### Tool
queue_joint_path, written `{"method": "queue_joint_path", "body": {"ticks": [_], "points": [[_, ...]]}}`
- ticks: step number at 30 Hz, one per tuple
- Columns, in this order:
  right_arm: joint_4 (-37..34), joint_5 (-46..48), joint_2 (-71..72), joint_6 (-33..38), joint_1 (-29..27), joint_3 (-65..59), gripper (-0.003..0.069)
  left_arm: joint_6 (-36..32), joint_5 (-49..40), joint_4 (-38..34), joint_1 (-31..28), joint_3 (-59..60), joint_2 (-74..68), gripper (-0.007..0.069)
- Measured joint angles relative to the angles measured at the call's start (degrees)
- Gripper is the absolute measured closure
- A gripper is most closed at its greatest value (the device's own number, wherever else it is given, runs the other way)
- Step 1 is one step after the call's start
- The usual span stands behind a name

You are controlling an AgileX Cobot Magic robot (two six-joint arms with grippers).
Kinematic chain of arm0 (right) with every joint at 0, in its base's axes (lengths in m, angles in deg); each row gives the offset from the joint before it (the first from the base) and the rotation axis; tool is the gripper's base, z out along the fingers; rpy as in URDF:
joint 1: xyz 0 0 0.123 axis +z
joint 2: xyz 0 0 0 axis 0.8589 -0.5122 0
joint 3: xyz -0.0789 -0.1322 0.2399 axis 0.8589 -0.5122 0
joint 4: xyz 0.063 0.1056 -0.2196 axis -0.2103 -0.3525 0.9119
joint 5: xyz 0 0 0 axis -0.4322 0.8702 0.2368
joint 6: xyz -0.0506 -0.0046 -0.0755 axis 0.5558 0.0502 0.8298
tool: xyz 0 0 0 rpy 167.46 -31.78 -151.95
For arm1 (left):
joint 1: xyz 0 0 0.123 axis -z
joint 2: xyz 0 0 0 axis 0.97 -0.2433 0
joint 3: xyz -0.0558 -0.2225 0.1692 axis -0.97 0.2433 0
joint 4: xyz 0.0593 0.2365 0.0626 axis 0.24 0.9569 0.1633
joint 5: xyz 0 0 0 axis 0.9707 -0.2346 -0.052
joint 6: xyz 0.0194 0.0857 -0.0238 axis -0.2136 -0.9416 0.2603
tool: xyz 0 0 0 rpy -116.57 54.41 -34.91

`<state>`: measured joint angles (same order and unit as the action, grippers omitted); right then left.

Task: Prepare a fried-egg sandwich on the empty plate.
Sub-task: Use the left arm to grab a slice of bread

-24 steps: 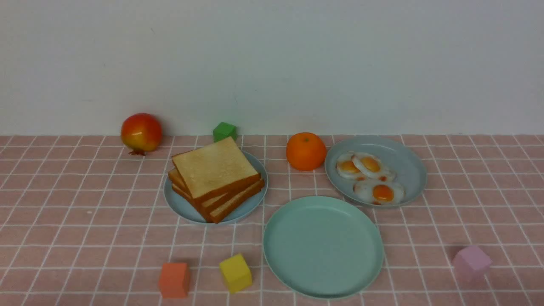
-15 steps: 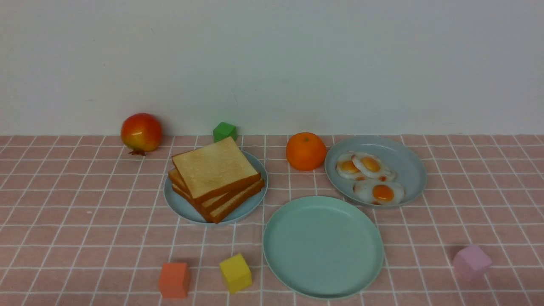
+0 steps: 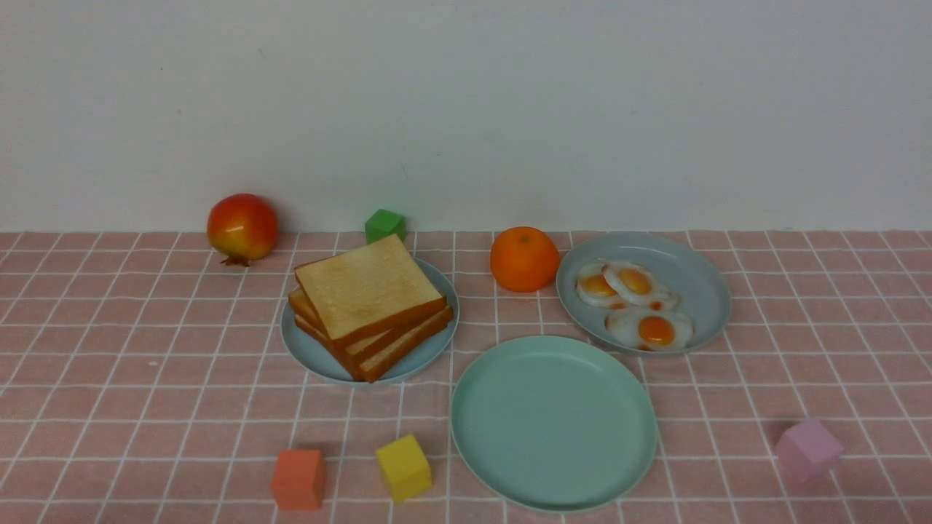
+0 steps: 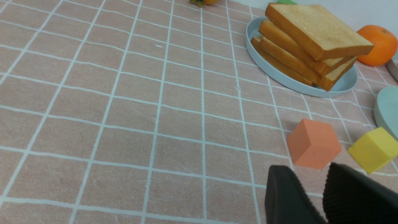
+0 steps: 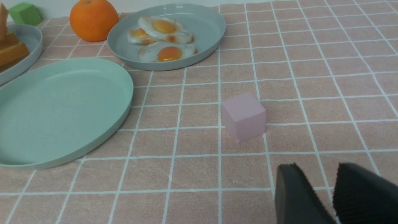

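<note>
Mint-green plate point(image 3: 553, 422) sits bare at near centre of the surface point(image 3: 145, 378). It lies right of the toast stack point(image 3: 368, 295) and just nearer than the fried eggs point(image 3: 637, 302).

Change noted: none. Against the front view of under a second ago, every item lies where it did and no arm has entered. I judge the sandwich not begun, with the first slice yet to be lifted.

The front view shows neither end effector; the wrist views supply them.
- **Left wrist view:** the left end effector point(image 4: 311, 169) is low over the near-left surface, jaws part open, holding nothing. The orange cube point(image 4: 312, 143) and yellow cube point(image 4: 373, 149) lie just beyond it and the toast farther off. Only an edge of the plate shows, and no eggs.
- **Right wrist view:** the right end effector point(image 5: 317, 168) is likewise part open and empty, at near right, with the pink cube point(image 5: 244, 116) beyond. Most of the plate and three overlapping eggs show, but only a corner of the toast.
</note>
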<state>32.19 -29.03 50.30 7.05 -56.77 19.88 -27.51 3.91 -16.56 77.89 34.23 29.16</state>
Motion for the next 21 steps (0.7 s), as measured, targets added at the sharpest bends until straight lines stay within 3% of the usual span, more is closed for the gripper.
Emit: {"method": "queue_joint_path", "body": {"ticks": [4,8,10,13,16,21], "points": [[0.0,0.0,0.0,0.0,0.0,0.0,0.042,0.6,2.0,-2.2,0.0,0.2,0.0,0.0385],[0.0,0.0,0.0,0.0,0.0,0.0,0.042,5.1,5.6,-13.1,0.0,0.4,0.0,0.0385],[0.0,0.0,0.0,0.0,0.0,0.0,0.042,8.8,9.5,-23.3,0.0,0.4,0.0,0.0385],[0.0,0.0,0.0,0.0,0.0,0.0,0.042,9.6,13.8,-32.5,0.0,0.4,0.0,0.0385],[0.0,0.0,0.0,0.0,0.0,0.0,0.042,9.4,15.9,-36.7,0.0,0.4,0.0,0.0393],[0.0,0.0,0.0,0.0,0.0,0.0,0.042,2.8,4.3,-36.8,0.0,-7.4,-0.7,0.0529]]}}
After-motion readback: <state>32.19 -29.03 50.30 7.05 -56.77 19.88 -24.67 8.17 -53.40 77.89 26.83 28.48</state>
